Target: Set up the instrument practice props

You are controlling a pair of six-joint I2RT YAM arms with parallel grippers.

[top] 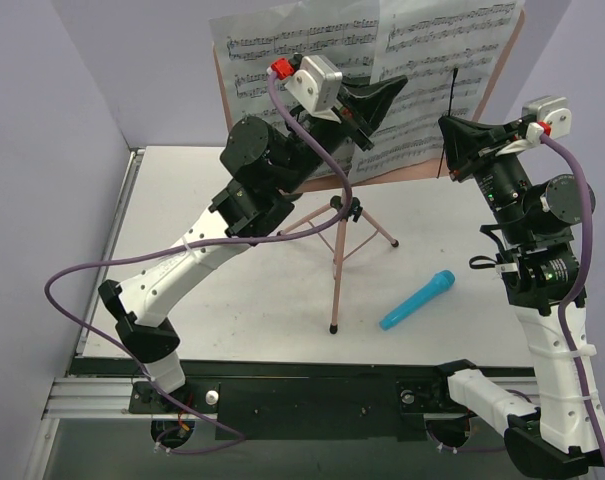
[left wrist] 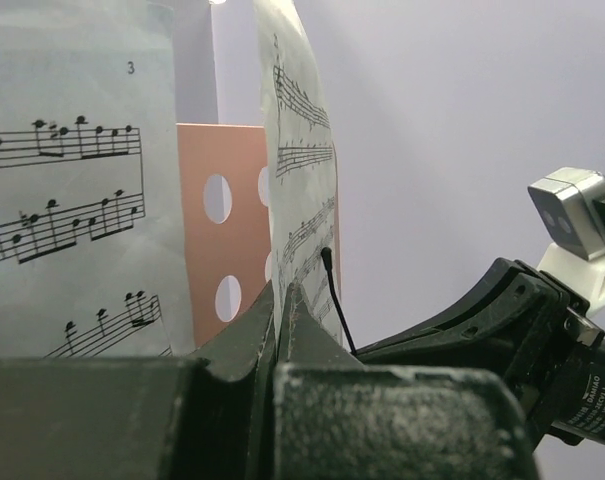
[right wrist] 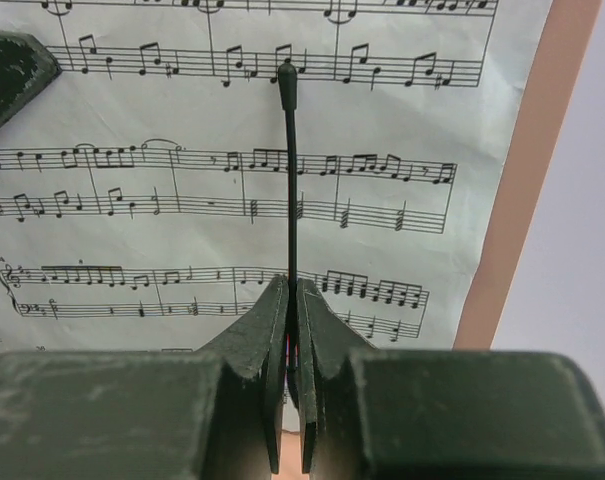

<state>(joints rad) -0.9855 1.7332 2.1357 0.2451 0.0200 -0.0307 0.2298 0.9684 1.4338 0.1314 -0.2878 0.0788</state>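
Pink desk (left wrist: 242, 150) largely behind two sheets (left wrist: 72, 250)

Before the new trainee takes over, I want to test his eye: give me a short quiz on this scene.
1. How many sheets of music rest on the pink music stand?
2. Where does the blue microphone lie? A: on the stand's desk. B: on the table, right of the stand's legs. C: hung from the top of the stand.
3. True or false: the right gripper is open.
Key: 1 two. 2 B. 3 false; it is shut on the black wire page holder.
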